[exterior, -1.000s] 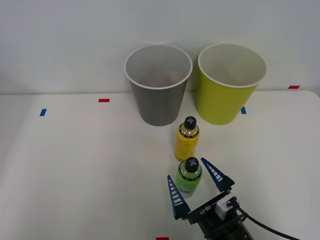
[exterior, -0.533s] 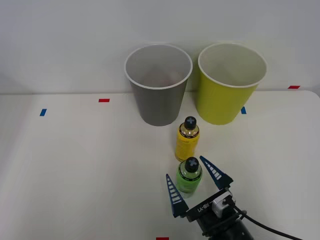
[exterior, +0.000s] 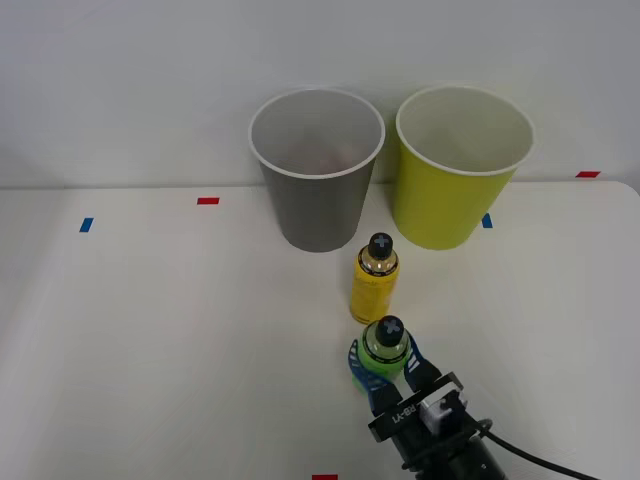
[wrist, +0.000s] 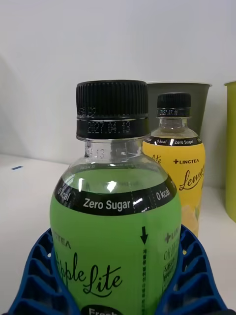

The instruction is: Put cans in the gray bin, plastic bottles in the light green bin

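Observation:
A small clear plastic bottle (exterior: 385, 347) (wrist: 114, 231) of green drink with a black cap stands upright near the table's front. My right gripper (exterior: 386, 368) (wrist: 115, 295) is shut on it, its blue ribbed fingers (wrist: 34, 275) pressed against both sides of the bottle's body. Just behind it stands a second plastic bottle (exterior: 373, 278) (wrist: 177, 167) of yellow drink, also black-capped. At the back stand the gray bin (exterior: 317, 170) (wrist: 196, 98) and, to its right, the light green bin (exterior: 458, 165) (wrist: 230, 147). No cans are in view.
Small red tape marks (exterior: 208, 201) and blue tape marks (exterior: 86, 224) lie on the white table (exterior: 150, 330). A white wall rises right behind the bins. The table's left half is open surface.
My gripper's fingers were spread on either side of the green bottle; they have since closed onto it. The bottle shifted slightly to the right.

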### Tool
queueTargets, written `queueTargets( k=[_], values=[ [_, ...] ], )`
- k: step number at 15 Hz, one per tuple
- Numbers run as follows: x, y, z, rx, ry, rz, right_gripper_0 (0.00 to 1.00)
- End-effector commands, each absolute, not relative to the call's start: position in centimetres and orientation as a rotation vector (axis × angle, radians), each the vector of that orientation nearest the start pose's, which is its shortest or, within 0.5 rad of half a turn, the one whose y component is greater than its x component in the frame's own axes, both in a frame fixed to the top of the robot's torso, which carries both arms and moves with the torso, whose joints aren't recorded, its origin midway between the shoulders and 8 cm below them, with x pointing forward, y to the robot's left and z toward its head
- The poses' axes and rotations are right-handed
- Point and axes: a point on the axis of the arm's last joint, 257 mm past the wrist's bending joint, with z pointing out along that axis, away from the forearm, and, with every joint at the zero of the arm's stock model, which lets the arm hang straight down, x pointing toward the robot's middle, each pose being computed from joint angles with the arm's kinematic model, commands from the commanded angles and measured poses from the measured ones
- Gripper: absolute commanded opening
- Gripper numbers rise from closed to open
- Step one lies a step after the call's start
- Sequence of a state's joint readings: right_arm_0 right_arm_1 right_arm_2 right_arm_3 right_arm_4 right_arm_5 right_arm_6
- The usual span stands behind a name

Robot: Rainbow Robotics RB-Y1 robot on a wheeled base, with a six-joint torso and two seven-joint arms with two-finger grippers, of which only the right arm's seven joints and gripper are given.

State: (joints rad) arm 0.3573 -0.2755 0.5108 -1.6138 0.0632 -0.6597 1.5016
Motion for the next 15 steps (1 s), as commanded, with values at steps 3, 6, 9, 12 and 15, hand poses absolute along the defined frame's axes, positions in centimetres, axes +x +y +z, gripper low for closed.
queueTargets(
  k=[3, 6, 9, 12, 15],
  values=[
    [35.0, -6.7, -24.5, -0.378, 1.27, 0.374, 0.0],
    [34.1, -7.0, -24.9, -0.372, 1.276, 0.378, 0.0],
    [32.9, -8.2, -25.2, -0.337, 1.291, 0.38, 0.0],
    [30.9, -9.4, -24.0, -0.32, 1.295, 0.391, 0.0],
    [28.6, -10.4, -20.5, -0.313, 1.262, 0.418, 0.0]
  ],
)
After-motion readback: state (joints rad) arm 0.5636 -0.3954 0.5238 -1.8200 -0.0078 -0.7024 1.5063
